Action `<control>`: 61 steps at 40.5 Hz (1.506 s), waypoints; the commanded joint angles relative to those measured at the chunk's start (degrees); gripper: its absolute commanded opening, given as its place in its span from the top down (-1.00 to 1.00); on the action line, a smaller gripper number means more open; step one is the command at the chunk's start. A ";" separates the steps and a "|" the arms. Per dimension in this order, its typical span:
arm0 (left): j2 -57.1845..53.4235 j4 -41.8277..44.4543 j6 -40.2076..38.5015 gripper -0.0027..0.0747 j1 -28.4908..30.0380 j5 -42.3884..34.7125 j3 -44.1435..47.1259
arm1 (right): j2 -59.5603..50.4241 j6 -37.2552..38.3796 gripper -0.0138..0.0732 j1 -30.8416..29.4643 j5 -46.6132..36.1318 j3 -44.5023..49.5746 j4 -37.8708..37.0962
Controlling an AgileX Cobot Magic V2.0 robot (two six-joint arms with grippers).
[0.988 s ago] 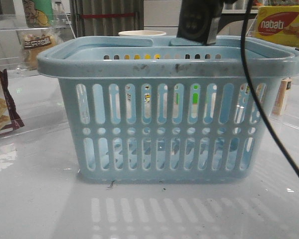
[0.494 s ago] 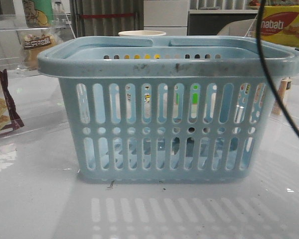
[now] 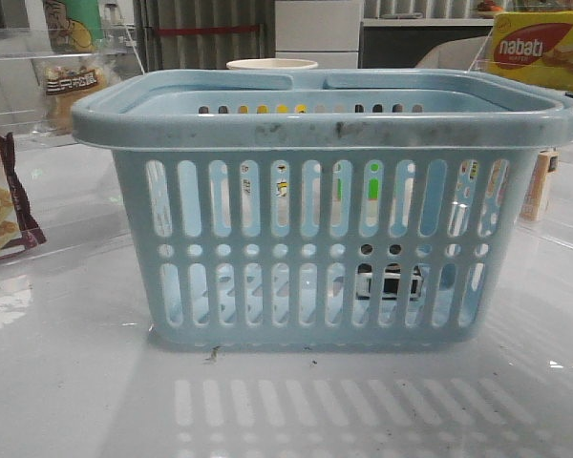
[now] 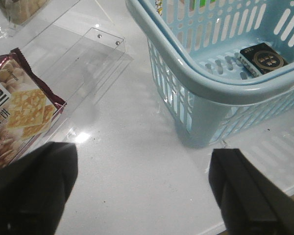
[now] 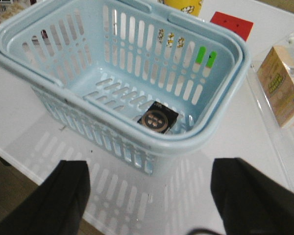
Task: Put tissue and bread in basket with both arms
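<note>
Since the earlier front pictures, the dark arm and its black cable have gone from above the large light-blue slotted plastic basket [image 3: 325, 124]. The small flat mostly black tissue pack with a round emblem now lies on the basket floor, seen through the slots at the lower right of the front view.

The golden-brown bread loaf in a clear plastic bag with a dark label [image 3: 72, 81] is still outside, at the upper left of the front view, behind the basket's left corner. So it lies on the left arm's side, and I judge this arm the nearer one for it. Its long axis I cannot tell.

The left gripper [image 4: 142, 196] has its dark fingers spread wide with nothing between them, and the right gripper [image 5: 149, 200] likewise; both are above the table beside the basket.

The front view shows the tissue only in strips. The right wrist view shows the whole pack [image 5: 158, 119] flat near the basket wall. The left wrist view alone shows the maroon-edged cracker packet [image 4: 19, 117] close to the left fingers, which must not be mistaken for the bread.
</note>
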 commanded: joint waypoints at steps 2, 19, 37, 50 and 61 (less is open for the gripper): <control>-0.02 -0.70 -0.08 -0.62 -0.37 -4.63 -1.50 | -5.92 -0.16 -0.72 -0.02 -2.09 2.77 -1.14; 0.22 -0.83 -0.08 -0.62 -0.37 -6.15 -0.90 | -11.12 -0.16 -0.72 -0.02 -1.22 6.60 -1.18; 17.49 2.77 -0.08 -0.63 3.56 -8.82 -9.96 | -11.12 -0.16 -0.72 -0.02 -1.22 6.60 -1.18; 39.42 5.84 -0.08 -0.63 12.33 -15.77 -29.10 | -11.12 -0.16 -0.72 -0.02 -1.19 6.60 -1.18; 56.08 9.30 -0.08 -0.63 15.41 -19.62 -44.31 | -11.12 -0.16 -0.72 -0.02 -1.19 6.60 -1.18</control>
